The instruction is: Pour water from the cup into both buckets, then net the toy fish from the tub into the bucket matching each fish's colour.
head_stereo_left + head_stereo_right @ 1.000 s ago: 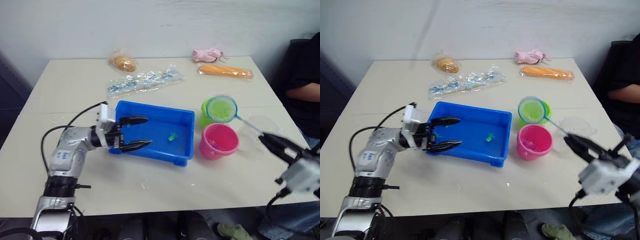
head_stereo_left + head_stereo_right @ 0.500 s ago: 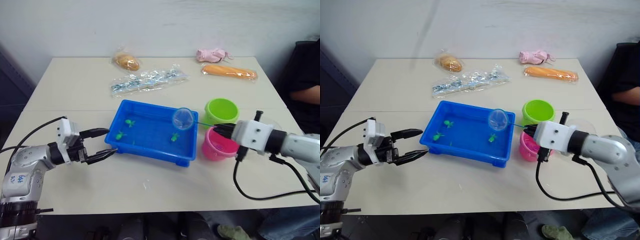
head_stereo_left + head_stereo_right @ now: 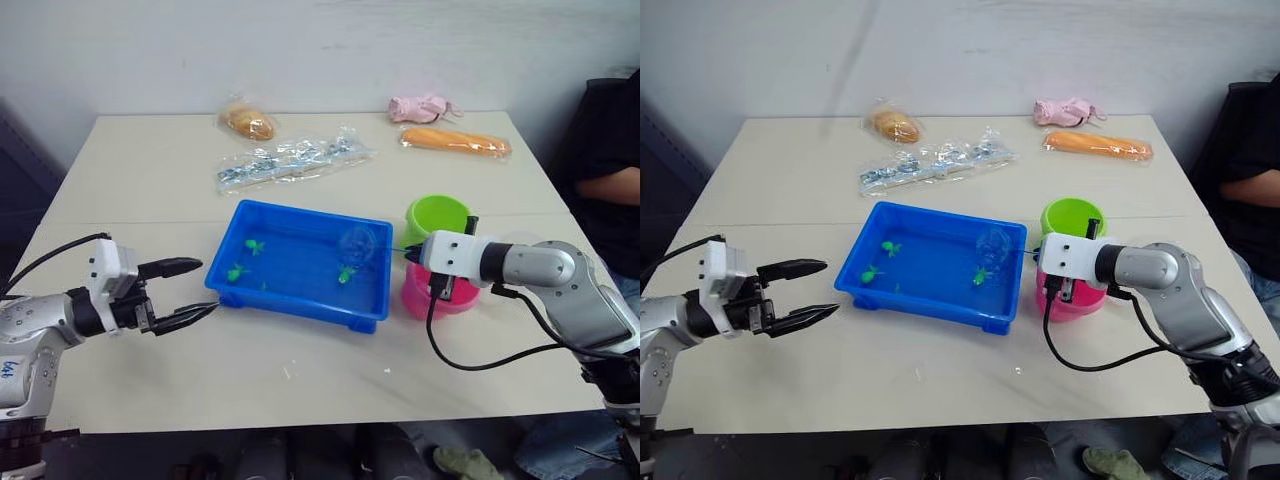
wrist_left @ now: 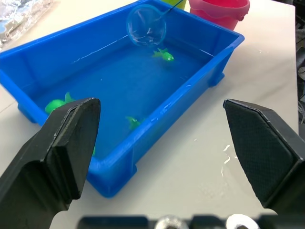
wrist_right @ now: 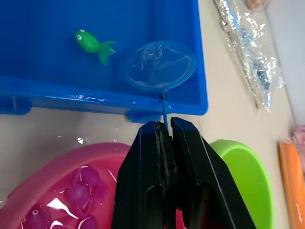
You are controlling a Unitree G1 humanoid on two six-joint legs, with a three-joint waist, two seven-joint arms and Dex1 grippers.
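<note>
Net (image 5: 160, 66): a round blue-rimmed hoop of fine mesh on a thin dark wire handle, held by the right gripper (image 5: 165, 131), whose jaws are clenched on the near end of the wire. The hoop stands just ahead of these jaws, inside the tub (image 3: 262, 292), low over the water by its near wall, beside one green fish (image 5: 91, 43) and not touching it. Judged handling: the net is very light, but the wire is thin and likely springy, so the hoop may lag or wobble on quick moves; the mesh is soft and drains slowly. A grip at the handle end gives reach at the cost of stiffness. The fish are small, smooth and wet, and probably slide off the rim unless scooped from below. Further green fish (image 3: 238, 271) lie toward the far end of the tub from these jaws. The pink bucket (image 5: 62, 162), directly below the jaws, holds pink fish; the green bucket (image 3: 438, 212) stands just beside it. The left gripper (image 3: 182, 293) hovers over the table, jaws released and wide apart, just short of the tub's end wall, grasping nothing.
</note>
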